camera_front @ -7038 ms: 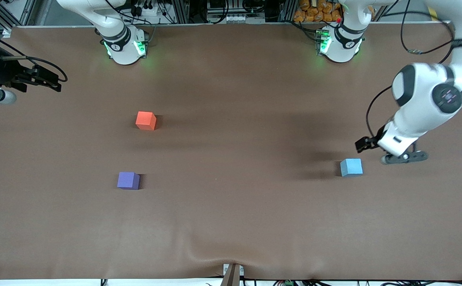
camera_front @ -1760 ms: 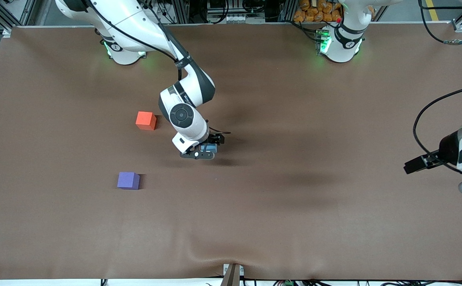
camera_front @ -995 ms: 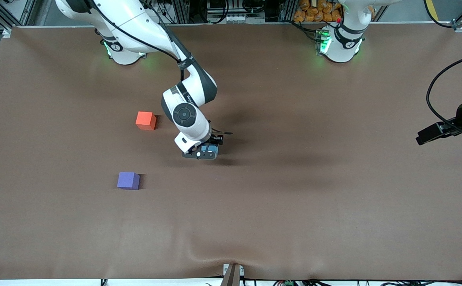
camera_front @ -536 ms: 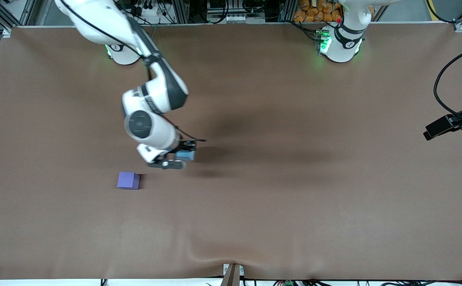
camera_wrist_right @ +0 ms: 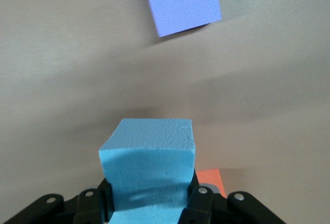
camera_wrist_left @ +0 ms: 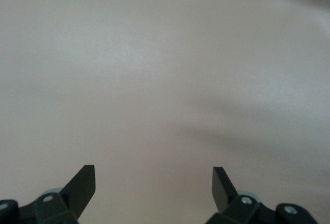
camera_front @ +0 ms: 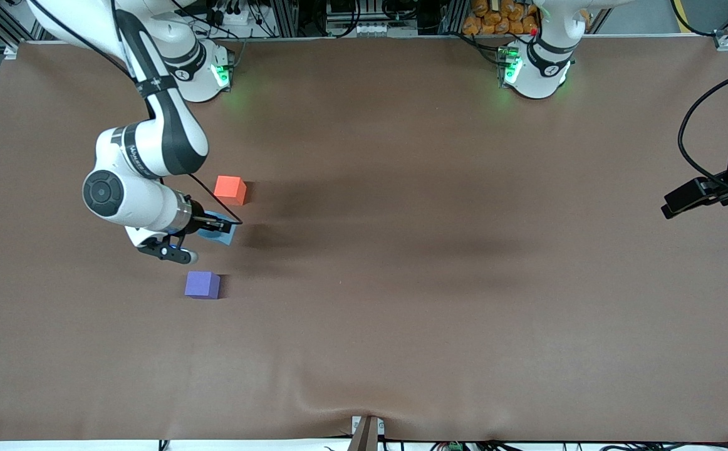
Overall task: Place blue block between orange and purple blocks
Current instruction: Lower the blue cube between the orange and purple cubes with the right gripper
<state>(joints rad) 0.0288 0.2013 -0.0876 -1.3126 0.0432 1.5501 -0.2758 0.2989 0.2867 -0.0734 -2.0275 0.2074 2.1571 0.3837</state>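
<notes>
My right gripper [camera_front: 206, 230] is shut on the blue block [camera_front: 218, 229], a light sky-blue cube, and holds it over the table between the orange block [camera_front: 230, 190] and the purple block [camera_front: 202, 285]. In the right wrist view the blue block [camera_wrist_right: 148, 172] sits between the jaws, with the purple block [camera_wrist_right: 181, 1] ahead and a corner of the orange block [camera_wrist_right: 212, 179] beside it. My left gripper [camera_wrist_left: 153, 185] is open and empty over bare table; in the front view only part of the left arm's hand [camera_front: 702, 191] shows at the left arm's end of the table.
The brown table cloth [camera_front: 439, 263] has a wrinkle at its edge nearest the front camera. Both arm bases stand at the table edge farthest from that camera, with cables and racks past them.
My right gripper has carried the blue block toward the right arm's end of the table, from beside the purple block's level to between the orange and purple blocks. The left arm has risen.
</notes>
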